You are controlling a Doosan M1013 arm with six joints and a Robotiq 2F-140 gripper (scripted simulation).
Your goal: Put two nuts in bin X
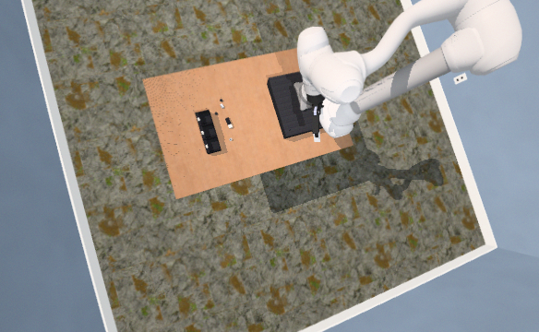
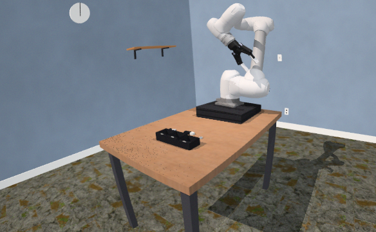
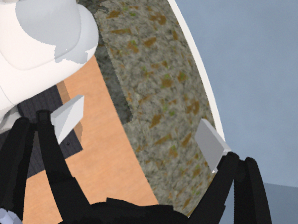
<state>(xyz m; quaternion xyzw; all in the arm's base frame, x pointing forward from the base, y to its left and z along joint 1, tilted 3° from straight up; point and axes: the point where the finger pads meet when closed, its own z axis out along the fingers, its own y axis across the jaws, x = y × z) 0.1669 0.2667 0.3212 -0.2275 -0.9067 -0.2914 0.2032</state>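
Observation:
A black bin block with several compartments stands on the wooden table; it also shows in the side view. I cannot read any X mark at this size. Several small parts lie on the table right beside the block: a dark one, a pale one, a black and white one and a tiny pale one. I cannot tell which are nuts. My gripper is open and empty, held high above the arm's base, far from the bins. In the wrist view its fingers frame floor and table edge.
The arm's black base plate sits at the far end of the table. A wall shelf and a round clock hang on the wall behind.

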